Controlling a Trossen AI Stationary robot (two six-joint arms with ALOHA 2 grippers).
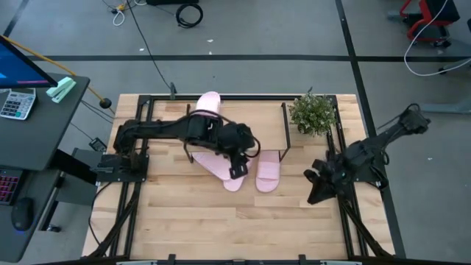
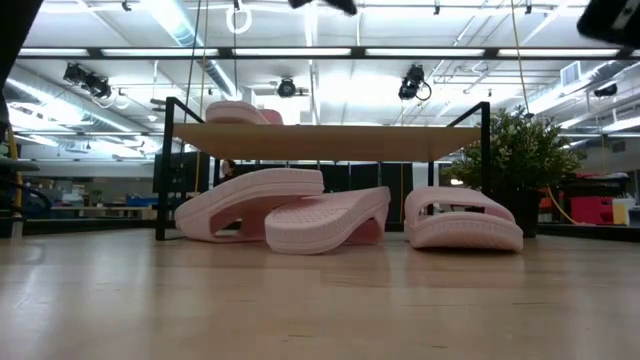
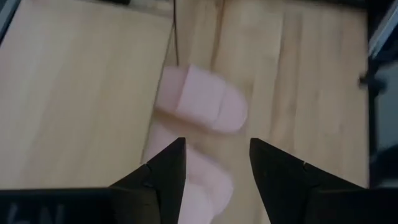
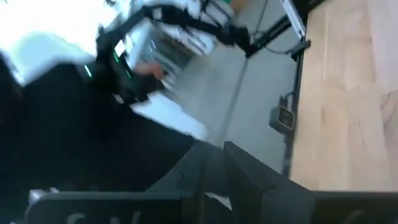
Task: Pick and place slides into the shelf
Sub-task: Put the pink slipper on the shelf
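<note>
Pale wooden tabletop (image 1: 184, 221) carries the wood-topped, black-legged shelf (image 1: 243, 103). Directly beneath the left gripper (image 3: 214, 165), its fingers spread and empty, lies a soft pink foam slide (image 3: 200, 106), long axis slanting toward the table's front. The right gripper (image 1: 315, 193), farther off, is moving over the table's right part, fingers together.

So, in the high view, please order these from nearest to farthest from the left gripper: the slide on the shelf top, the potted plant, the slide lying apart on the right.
From the left gripper:
1. Slide lying apart, just right.
2. Slide on the shelf top, at the back.
3. Potted plant, back right.
</note>
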